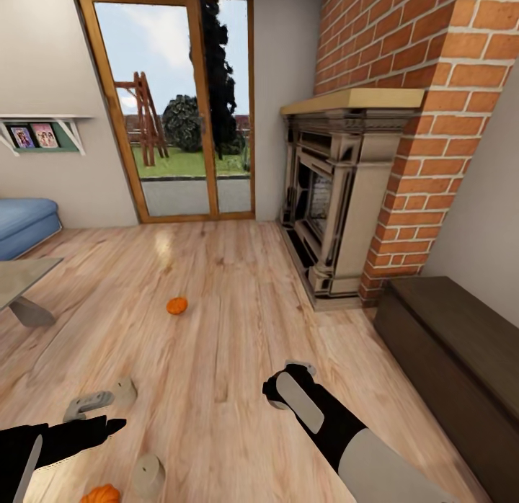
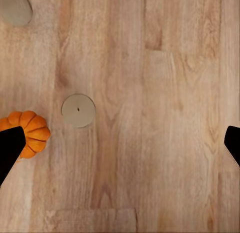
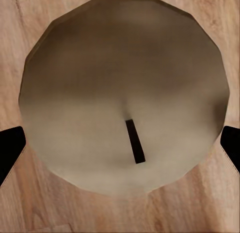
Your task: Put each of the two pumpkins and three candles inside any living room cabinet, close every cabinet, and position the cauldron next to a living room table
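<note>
Two pumpkins lie on the wood floor: one (image 1: 176, 305) mid-room, the other (image 1: 101, 494) by my left arm, also under the left wrist camera (image 2: 29, 133). An upright candle (image 1: 148, 475) stands beside that pumpkin (image 2: 78, 110), and a second candle (image 1: 124, 391) is a little farther (image 2: 15, 8). My left gripper (image 1: 97, 414) (image 2: 122, 148) hangs open above bare floor. My right gripper (image 1: 288, 371) (image 3: 122, 150) holds a third candle (image 3: 125, 93) off the floor, one fingertip at each side, jaws as wide as the left one's. The cabinet (image 1: 447, 344) stands shut at the right. The table (image 1: 21, 276) shows at the left. The cauldron is out of view.
An ornate fireplace (image 1: 339, 200) in a brick chimney stands beyond the cabinet. A glass door (image 1: 173, 107) is in the far wall. A blue sofa (image 1: 25, 225) sits behind the table, and a wall shelf (image 1: 43, 132) hangs above it.
</note>
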Controlling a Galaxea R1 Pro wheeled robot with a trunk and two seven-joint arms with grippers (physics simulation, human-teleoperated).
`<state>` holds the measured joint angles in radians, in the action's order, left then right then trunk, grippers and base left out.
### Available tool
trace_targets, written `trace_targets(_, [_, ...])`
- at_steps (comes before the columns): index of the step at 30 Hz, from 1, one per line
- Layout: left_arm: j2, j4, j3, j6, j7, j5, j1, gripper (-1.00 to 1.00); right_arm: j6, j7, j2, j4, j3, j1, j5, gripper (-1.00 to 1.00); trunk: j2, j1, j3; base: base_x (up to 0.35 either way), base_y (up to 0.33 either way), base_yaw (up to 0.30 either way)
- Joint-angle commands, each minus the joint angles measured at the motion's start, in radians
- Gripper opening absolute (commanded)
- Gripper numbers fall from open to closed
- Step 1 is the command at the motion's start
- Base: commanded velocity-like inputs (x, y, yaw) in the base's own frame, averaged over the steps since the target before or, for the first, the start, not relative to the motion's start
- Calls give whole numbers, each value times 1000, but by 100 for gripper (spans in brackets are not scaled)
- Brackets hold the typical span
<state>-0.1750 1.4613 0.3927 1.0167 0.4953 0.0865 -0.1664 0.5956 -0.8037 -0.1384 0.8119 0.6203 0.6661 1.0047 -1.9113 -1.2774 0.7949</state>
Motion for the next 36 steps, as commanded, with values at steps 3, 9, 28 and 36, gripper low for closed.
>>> trace_targets(3, [-1, 1, 1, 4, 12, 10, -1, 100, 1, -6, 0, 1, 3, 1, 6, -100, 0, 0, 1, 329, 0, 0])
trace_targets(9, [-1, 1, 0, 4, 15, 10, -1, 100, 1, -6, 0, 1, 3, 1, 6, -100, 0, 0, 1, 185, 0, 0])
trace_targets(28, [-1, 7, 0, 13, 15, 9, -1, 100, 1, -6, 1, 2, 8, 1, 5, -100, -77, -43, 35, 8, 0, 0])
trace_targets(36, [0, 3, 0, 14, 8, 11, -1, 100, 1, -9, -4, 16, 11, 1, 6, -100, -133, -73, 61, 0, 0, 0])
